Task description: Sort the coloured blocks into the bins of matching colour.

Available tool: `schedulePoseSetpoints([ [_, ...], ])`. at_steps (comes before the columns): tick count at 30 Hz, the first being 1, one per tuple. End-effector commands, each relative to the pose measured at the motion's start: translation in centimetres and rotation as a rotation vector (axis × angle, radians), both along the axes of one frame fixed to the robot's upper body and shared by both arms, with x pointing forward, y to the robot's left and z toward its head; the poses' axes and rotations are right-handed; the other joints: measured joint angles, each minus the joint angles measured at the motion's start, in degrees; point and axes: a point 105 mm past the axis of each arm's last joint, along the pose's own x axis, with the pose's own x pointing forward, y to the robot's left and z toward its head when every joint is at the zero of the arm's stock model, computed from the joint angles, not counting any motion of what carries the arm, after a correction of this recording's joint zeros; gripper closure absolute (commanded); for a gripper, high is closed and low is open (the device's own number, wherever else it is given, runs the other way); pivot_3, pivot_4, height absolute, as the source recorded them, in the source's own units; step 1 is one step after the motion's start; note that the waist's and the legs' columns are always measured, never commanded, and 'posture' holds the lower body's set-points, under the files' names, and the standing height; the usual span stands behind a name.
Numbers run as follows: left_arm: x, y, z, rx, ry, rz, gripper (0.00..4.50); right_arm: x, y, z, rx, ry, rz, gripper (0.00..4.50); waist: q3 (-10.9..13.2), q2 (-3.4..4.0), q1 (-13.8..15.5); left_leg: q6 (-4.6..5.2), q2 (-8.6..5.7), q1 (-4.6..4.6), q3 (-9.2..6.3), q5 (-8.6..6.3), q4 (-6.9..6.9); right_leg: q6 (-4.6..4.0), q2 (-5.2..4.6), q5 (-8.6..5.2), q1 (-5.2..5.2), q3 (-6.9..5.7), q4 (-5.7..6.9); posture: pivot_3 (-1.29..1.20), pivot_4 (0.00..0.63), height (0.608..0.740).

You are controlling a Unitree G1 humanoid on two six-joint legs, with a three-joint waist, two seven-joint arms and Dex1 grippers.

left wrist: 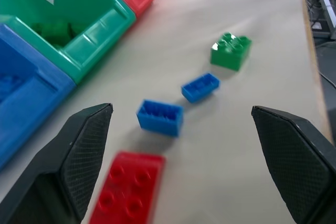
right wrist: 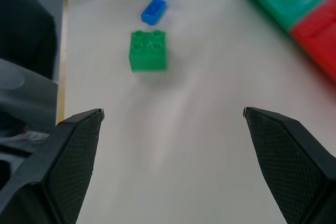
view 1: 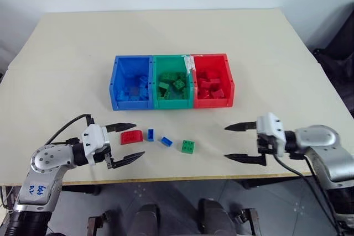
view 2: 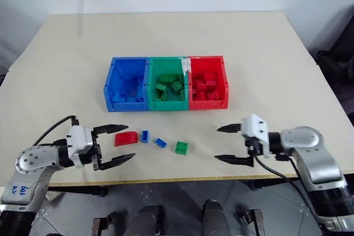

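On the pale beige rectangular table (view 1: 66, 75) the three joined open-topped plastic bins sit near the middle: the blue bin (view 1: 131, 82) on the left, the green bin (view 1: 172, 80) in the centre and the red bin (view 1: 212, 79) on the right, each already holding small studded bricks of its own colour. Four loose bricks lie in a rough row on bare tabletop between the bins and the near edge: a flat red studded brick (view 1: 131, 136) furthest left, a small blue brick (view 1: 150, 135) just beside it, another small blue brick (view 1: 166, 141) next along, and a green four-stud brick (view 1: 188, 146) at the right end, closest to the table's front edge. The left gripper (view 1: 125, 143) hovers low over the near edge with its two black fingers spread wide and nothing gripped between them, one on either side of the red brick. The right gripper (view 1: 237, 142) is likewise fully spread and empty, pointing inward toward the green brick, with a stretch of bare table between them. Broad uncluttered surface lies behind the bins and out to both side edges.
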Motion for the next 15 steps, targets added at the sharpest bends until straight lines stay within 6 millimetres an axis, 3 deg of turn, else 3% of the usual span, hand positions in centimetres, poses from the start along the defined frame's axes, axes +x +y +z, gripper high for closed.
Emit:
schedulePoseSetpoints([
  [1, -1.2, 0.2, 1.1, 0.018, -0.051, -0.014, 0.00, 0.5, 2.9, -0.3, -0.042, 0.020, -0.018, 0.05, 0.0, 0.00, 0.0, 0.00, 0.00, -0.01, -0.03, 0.00, -0.01, 0.00, 0.00, 0.00, 0.00, -0.02, 0.00, 0.00, 0.150, 0.740],
  [4, -2.0, 0.6, 1.1, 0.014, -0.042, 0.025, 0.00, 0.7, 5.5, -0.3, -0.030, 0.037, -0.021, 0.05, 0.0, 0.00, 0.0, 0.00, 0.00, -0.04, -0.05, 0.00, -0.03, 0.00, 0.00, 0.00, -0.02, -0.02, 0.01, 0.00, 0.150, 0.740],
  [8, -3.0, 0.7, 0.9, 0.009, -0.033, 0.061, 0.00, 0.8, 6.5, -1.7, -0.085, 0.032, -0.025, 0.22, 0.0, 0.00, 0.8, 0.03, -0.05, -0.07, -0.10, -0.02, -0.02, 0.00, -0.02, 0.00, 0.00, -0.02, 0.00, 0.00, 0.150, 0.740],
  [10, -3.2, 0.7, 0.9, 0.005, -0.033, 0.077, 0.00, 0.8, 6.9, -2.0, -0.084, 0.032, -0.021, 0.64, 0.0, 0.00, 1.1, 0.05, -0.07, -0.08, -0.09, -0.03, -0.01, 0.00, -0.03, 0.00, -0.01, -0.02, -0.01, 0.00, 0.150, 0.740],
  [15, -3.3, 0.9, 0.9, 0.007, -0.035, 0.097, 0.00, 0.4, 7.0, -2.0, -0.092, 0.023, 0.006, 2.36, 0.0, 0.00, 1.4, 0.05, -0.06, -0.07, -0.09, -0.03, 0.02, -0.01, -0.02, 0.00, -0.01, -0.02, -0.03, 0.00, 0.150, 0.740],
])
